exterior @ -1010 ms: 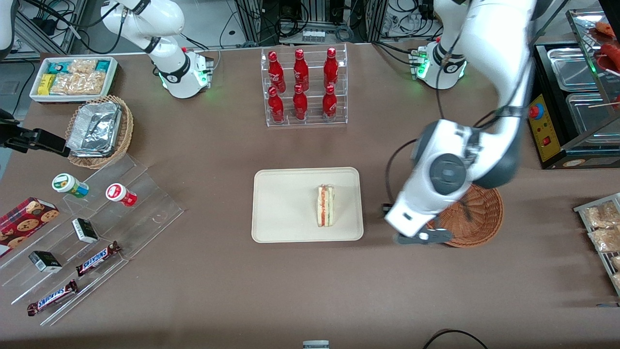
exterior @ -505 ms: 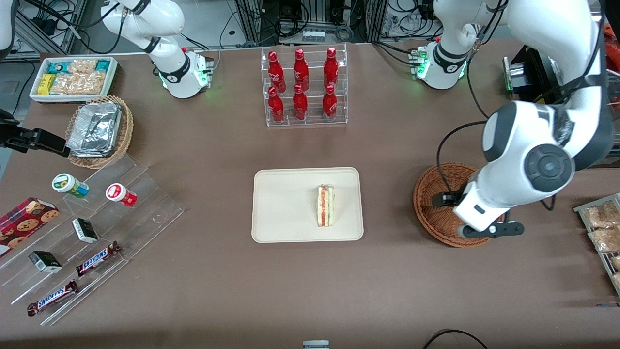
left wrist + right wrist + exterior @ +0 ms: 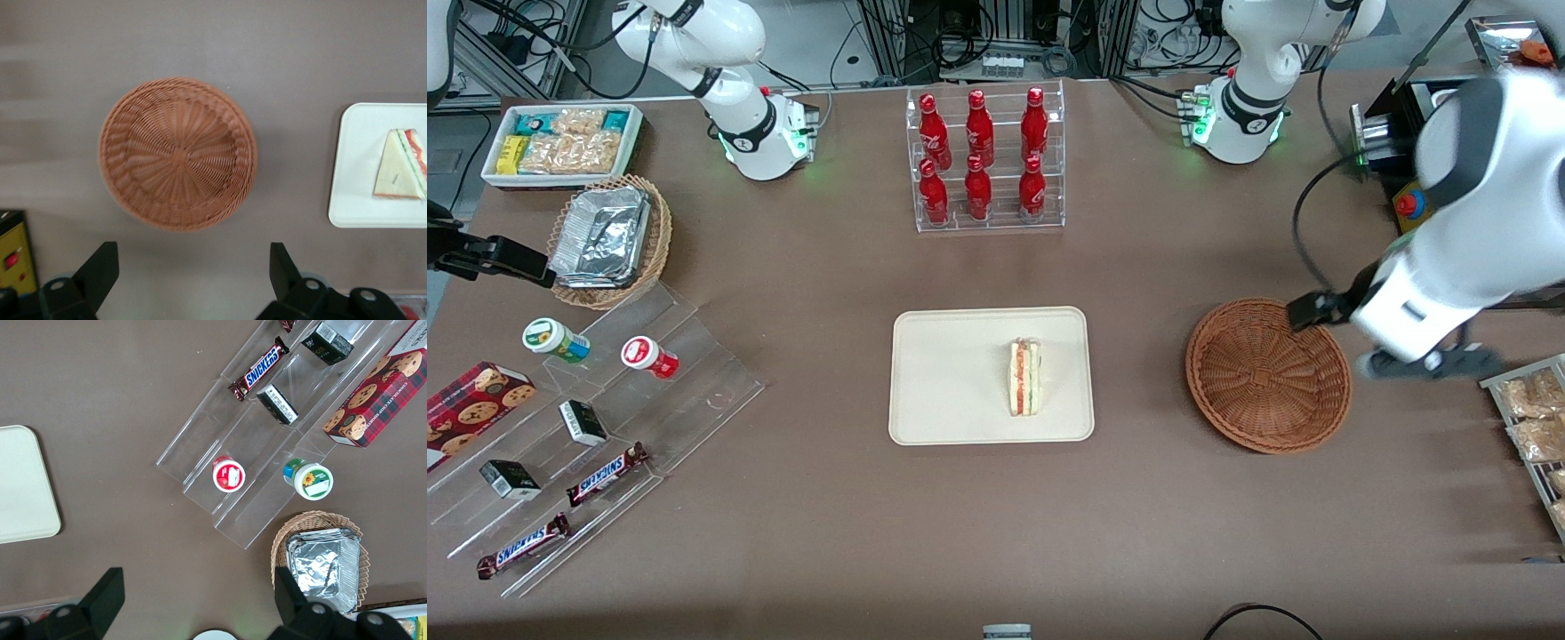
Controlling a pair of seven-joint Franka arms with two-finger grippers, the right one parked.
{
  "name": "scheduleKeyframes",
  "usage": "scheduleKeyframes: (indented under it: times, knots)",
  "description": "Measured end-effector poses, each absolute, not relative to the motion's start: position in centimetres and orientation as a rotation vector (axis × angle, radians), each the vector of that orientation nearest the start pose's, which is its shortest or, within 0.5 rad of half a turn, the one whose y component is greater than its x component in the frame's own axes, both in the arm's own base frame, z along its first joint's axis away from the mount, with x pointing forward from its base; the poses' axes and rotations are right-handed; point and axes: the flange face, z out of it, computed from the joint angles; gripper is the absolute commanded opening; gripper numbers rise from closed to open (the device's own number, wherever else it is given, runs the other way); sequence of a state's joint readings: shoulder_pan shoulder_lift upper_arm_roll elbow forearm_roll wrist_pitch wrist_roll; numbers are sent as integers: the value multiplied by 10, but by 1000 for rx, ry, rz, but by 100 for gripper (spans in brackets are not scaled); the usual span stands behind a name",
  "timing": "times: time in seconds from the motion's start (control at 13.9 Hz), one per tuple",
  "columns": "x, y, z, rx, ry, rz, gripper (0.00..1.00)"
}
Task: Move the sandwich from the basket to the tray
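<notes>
The sandwich [image 3: 1024, 377] lies on the tray [image 3: 947, 373], on the part of it nearest the basket [image 3: 1267, 375], its red, orange and green filling edge turned upward. In the left wrist view the sandwich [image 3: 399, 175] shows as a pale triangle with its layered edge along one side, standing upright on the tray [image 3: 360, 167]. The basket sits on the worktop beside the tray, a clear strip of brown surface between them; seen from above in the left wrist view, the basket [image 3: 178, 153] holds nothing, only its woven spokes showing. The gripper [image 3: 1423, 363] hangs above the worktop just off the basket's rim, toward the working arm's end, near a rack of bagged pastries [image 3: 1529, 418]. In the left wrist view the gripper [image 3: 193, 273] has its two dark fingers [image 3: 100, 267] spread wide with nothing between them but bare worktop. A clear rack of red bottles [image 3: 984, 160] stands farther from the front camera than the tray. Toward the parked arm's end stand a tan basket with foil trays [image 3: 609, 240], a white bin of snacks [image 3: 562, 142] and a clear stepped stand [image 3: 596, 427] with chocolate bars and small tubs.
</notes>
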State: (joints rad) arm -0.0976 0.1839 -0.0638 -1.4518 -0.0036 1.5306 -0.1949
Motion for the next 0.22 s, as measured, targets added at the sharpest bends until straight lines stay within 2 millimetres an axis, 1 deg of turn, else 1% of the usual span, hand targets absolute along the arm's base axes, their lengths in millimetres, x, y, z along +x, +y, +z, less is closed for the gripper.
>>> scheduleKeyframes:
  times: [0.14,0.22]
  knots:
    - [575,-77,603,-3130,-88,160,100]
    - [566,-69,616,-3129,-107,155,100]
